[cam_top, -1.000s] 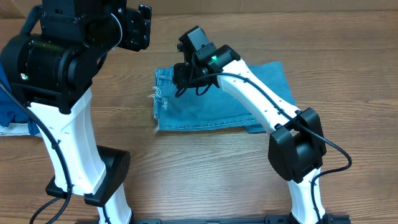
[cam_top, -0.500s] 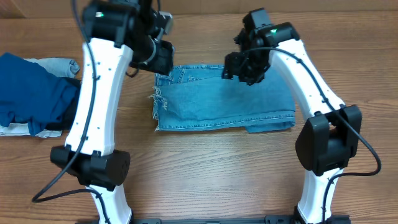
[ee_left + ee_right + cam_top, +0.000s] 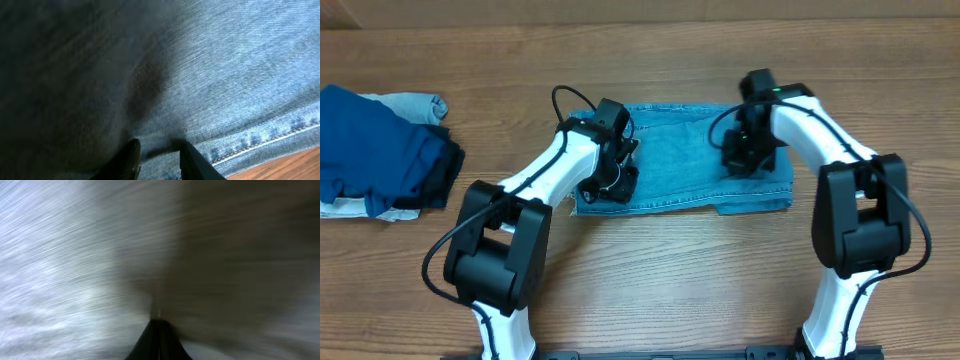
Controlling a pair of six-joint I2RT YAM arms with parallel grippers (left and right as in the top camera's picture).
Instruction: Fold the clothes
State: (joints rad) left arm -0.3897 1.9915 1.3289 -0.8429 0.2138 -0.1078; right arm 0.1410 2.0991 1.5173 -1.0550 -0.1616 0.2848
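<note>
The light-blue jeans (image 3: 680,150) lie folded into a flat rectangle at the middle of the table, frayed hems at the left end. My left gripper (image 3: 610,180) presses down on their left part near the front edge. In the left wrist view its fingers (image 3: 131,159) stand a narrow gap apart, with a small ridge of denim (image 3: 225,75) bunched between the tips of the gripper (image 3: 160,160). My right gripper (image 3: 745,158) rests on the right part of the jeans. Its tips (image 3: 159,340) are shut together against blurred cloth (image 3: 60,255), nothing showing between them.
A dark navy folded garment (image 3: 380,150) sits at the far left on pale grey-white garments (image 3: 415,103). Bare wooden table (image 3: 670,280) lies in front of the jeans, and a strip of it (image 3: 295,167) shows beside the stitched denim edge.
Both arms have dropped from above the back of the jeans onto the cloth. The left jaws have narrowed onto the denim. The right jaws have closed completely.
</note>
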